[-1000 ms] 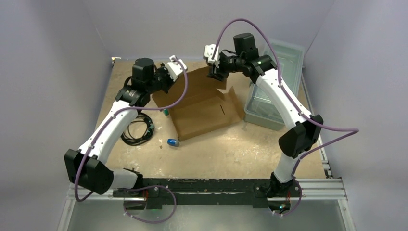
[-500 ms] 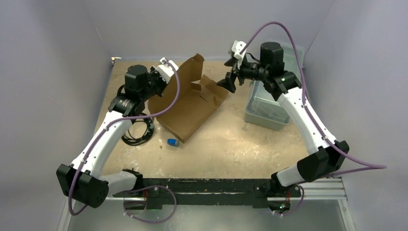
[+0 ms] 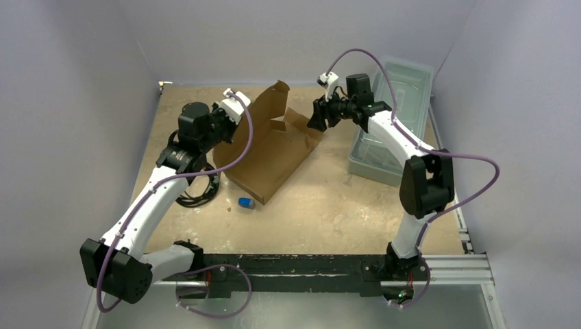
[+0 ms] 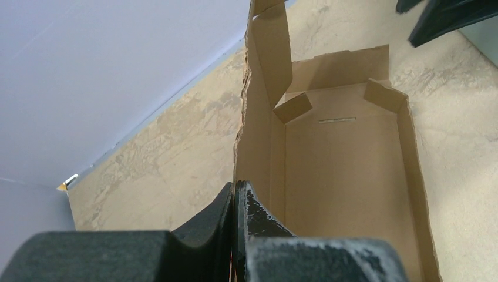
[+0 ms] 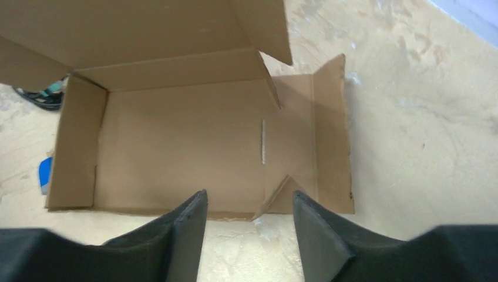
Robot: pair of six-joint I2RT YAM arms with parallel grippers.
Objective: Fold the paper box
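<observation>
Your left gripper (image 4: 235, 197) is clenched on the near end of the tall side wall of the paper box (image 4: 343, 176), holding that panel upright while the rest of the box rests on the table (image 3: 329, 205). From that grip the box's long axis runs away toward the far right, with the floor open and the opposite long wall low. At the far end two small corner tabs lean inward and the end flap lies outward, nearly flat. Off that far right corner, clear of the cardboard, hangs your right gripper (image 5: 249, 202), jaws spread with nothing between them. It is the nearer arm to that end, so I judge the flap is its job.
</observation>
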